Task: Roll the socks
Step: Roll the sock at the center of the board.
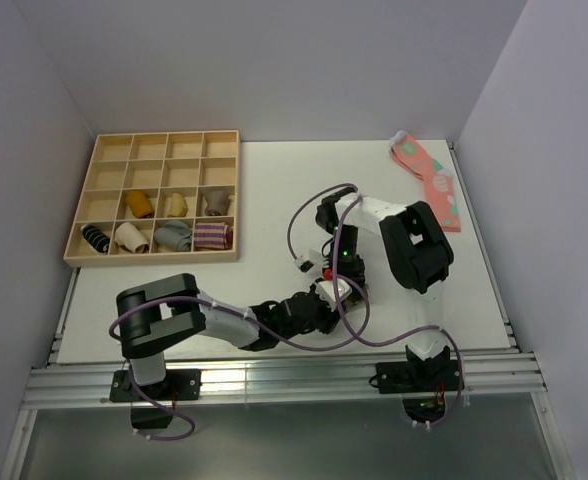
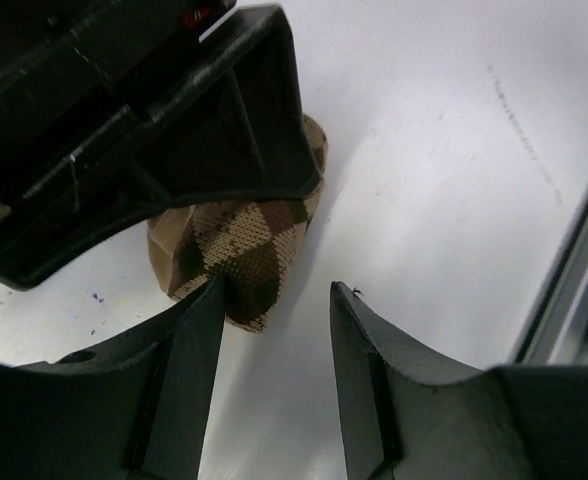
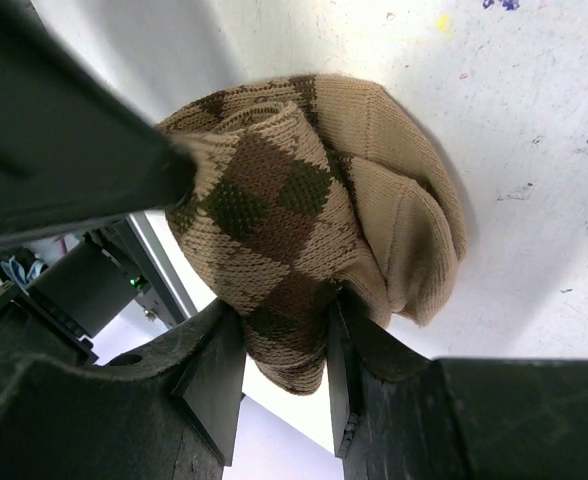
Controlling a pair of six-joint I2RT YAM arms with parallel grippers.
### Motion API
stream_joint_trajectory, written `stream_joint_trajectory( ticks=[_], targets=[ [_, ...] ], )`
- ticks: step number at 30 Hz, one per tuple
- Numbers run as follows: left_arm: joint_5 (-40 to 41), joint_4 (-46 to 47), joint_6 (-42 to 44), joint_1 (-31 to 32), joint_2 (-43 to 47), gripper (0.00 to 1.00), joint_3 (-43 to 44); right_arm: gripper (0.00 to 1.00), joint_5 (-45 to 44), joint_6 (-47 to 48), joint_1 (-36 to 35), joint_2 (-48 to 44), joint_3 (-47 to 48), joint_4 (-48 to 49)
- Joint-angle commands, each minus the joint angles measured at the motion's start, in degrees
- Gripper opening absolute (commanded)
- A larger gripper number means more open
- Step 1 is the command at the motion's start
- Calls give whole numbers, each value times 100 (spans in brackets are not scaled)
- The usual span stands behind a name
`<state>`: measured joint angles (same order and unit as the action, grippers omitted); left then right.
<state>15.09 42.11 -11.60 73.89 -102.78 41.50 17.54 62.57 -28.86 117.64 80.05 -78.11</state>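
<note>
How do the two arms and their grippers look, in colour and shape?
The left arm and right arm have black joint housings and white links. A thin purple cable loops along each. A green light glows on a black joint near the grippers. The left gripper and right gripper have matte black, wedge-shaped fingers.

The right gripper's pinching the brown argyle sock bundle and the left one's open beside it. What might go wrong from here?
The right gripper grips only one fold of the sock; pulling might unroll the bundle or let it slip.
The left gripper is open with the sock at one fingertip, so closing may miss it.
Both grippers sit close together and might collide.
</note>
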Motion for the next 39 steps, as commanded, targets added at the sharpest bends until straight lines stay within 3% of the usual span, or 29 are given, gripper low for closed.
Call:
stream_joint_trajectory(
  ticks=[1, 10, 25, 30, 39],
  targets=[
    [345, 289, 280, 91, -198, 51, 175, 29, 118, 72, -84, 347, 10, 498],
    [1100, 939, 781, 389, -769, 49, 333, 29, 153, -7, -76, 505, 116, 340],
    [1558, 1607, 1370, 618, -1411, 49, 421, 29, 285, 54, -14, 742, 169, -3],
    [1629, 1915, 1212, 618, -1131, 49, 70, 29, 259, 19, 47, 716, 186, 32],
    [768, 2144, 316, 214, -384, 48, -739, 29, 311, -34, 74, 681, 186, 94]
  ],
)
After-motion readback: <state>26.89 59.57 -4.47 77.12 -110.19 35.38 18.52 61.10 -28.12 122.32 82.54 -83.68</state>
